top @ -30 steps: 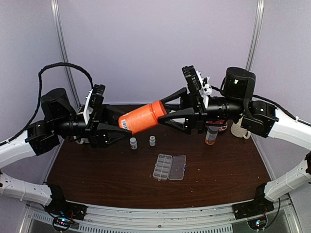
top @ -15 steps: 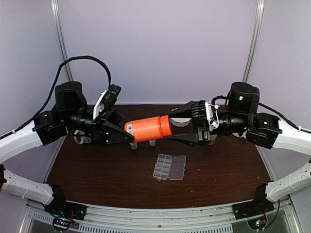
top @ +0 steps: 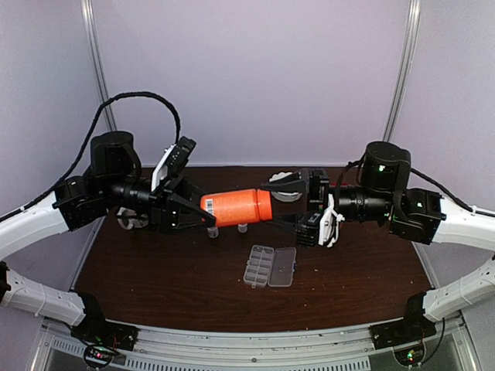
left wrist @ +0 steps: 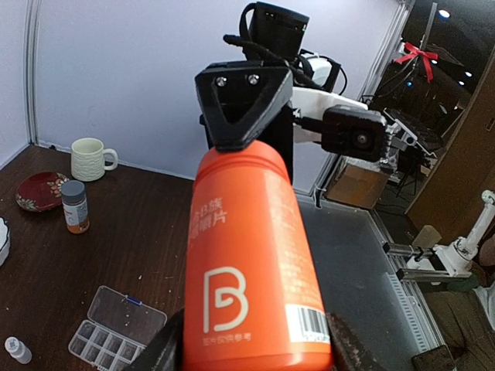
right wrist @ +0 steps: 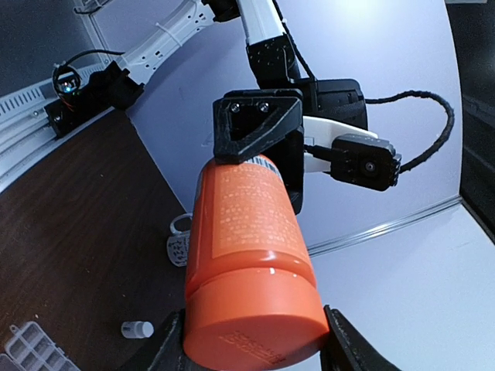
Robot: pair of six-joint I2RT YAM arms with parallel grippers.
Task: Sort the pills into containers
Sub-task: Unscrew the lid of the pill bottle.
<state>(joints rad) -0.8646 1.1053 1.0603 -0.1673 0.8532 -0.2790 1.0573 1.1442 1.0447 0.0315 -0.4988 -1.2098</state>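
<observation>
**Organiser box (top: 270, 266)** – one. Clear, flat, lying open on the dark table (top: 155, 286), with its lid folded out to the robot's right of the cells. Nothing covers it. The pills are too small to make out in any view.

**Orange bottle (top: 236, 207)** – one. It is held level in the air beyond the box, cap end to the right and barcode end to the left.

**Left gripper (top: 207, 210)** – one. It is clamped on the barcode end of the orange bottle, left of and beyond the box.

**Right gripper (top: 267, 205)** – one. It is clamped on the cap end of the same bottle, directly beyond the box.

**Tiny white bottles** – two (top: 212, 229) (top: 242, 227). They stand upright on the table beyond the box, near it and directly under the orange bottle, which screens their tops from above.

**Mugs (left wrist: 90, 158)** – two: one cream, and one white and patterned at the table's left, behind the left gripper. The cream one sits well apart from the box, near the wall.

**Red plate (left wrist: 40, 191)** – one, just beside the cream mug on the box's side.

**Small jar (left wrist: 75, 206)** – one, grey-capped with amber contents. It stands upright between the plate and the box.

In the overhead view the right arm blocks the cream mug, plate and jar.
</observation>
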